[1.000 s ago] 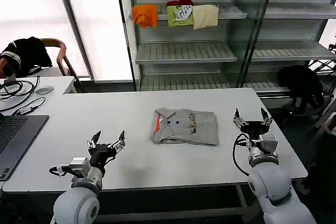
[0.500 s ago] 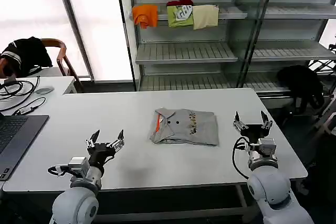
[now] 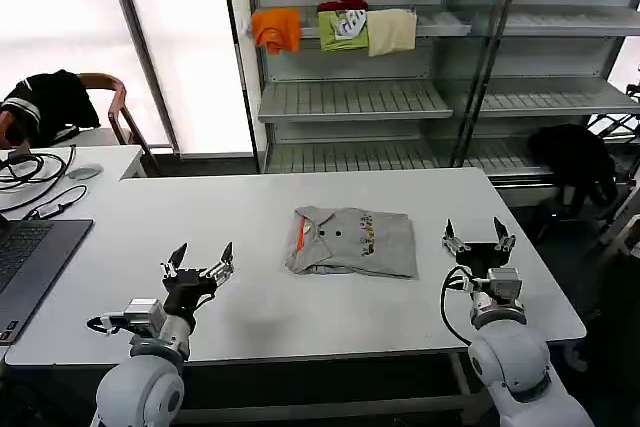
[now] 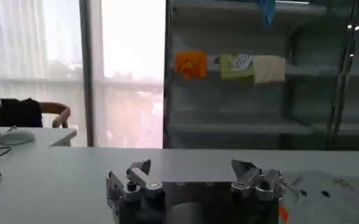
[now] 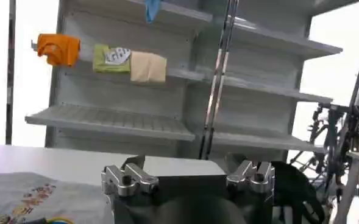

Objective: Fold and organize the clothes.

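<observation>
Shelves (image 3: 350, 97): metal rack behind the table, with orange, green and cream folded garments side by side on an upper shelf.
Table (image 3: 250, 317): white, wide, spanning the near part of the head view; a second desk with cables stands at the far left.
Laptop (image 3: 30, 257): dark, open, at the table's left edge.
T-shirt (image 3: 352, 241): light grey, folded into a rough rectangle, lying flat at the middle of the table; orange neck lining at its left end, small multicoloured print on top. It sits between the two grippers and touches neither.
Left gripper (image 3: 199, 263): raised over the near left part of the table, well apart from the T-shirt; fingers spread wide, nothing between them. In the left wrist view (image 4: 194, 176) the two fingers stand far apart above the white top.
Right gripper (image 3: 478, 239): raised near the table's right side, just right of the T-shirt; fingers spread wide, holding nothing. The right wrist view (image 5: 188, 172) shows the same wide gap.
</observation>
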Motion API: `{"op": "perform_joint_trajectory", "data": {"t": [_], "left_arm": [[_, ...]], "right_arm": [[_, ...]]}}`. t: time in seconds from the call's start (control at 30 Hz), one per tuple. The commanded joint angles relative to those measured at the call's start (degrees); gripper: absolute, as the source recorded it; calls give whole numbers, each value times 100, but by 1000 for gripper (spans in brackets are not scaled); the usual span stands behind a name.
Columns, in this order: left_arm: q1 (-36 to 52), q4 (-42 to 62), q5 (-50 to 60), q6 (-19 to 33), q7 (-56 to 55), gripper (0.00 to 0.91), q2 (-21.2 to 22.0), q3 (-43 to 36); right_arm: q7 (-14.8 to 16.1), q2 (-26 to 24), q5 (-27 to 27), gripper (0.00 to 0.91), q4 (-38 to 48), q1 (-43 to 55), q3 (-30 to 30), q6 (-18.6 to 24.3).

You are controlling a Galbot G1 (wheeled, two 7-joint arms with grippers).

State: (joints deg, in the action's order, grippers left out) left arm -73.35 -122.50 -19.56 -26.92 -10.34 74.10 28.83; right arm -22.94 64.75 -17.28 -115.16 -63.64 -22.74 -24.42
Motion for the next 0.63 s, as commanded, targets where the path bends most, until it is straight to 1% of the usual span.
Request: {"op": "perform_joint_trajectory", "data": {"t": [0.03,0.37,0.63], "left_arm": [[-7,-59,159,-36,216,907,-7,18],[-63,-143,132,-17,216,907,12,9],[-106,-167,40,105,257,907,-6,4]], "right_arm": [[-4,10,20,907,3,-14,18,-4],[10,-4,56,907,-80,-91,-9,-37],[33,-26,96,907,-171,-202,-39,-58]]}}
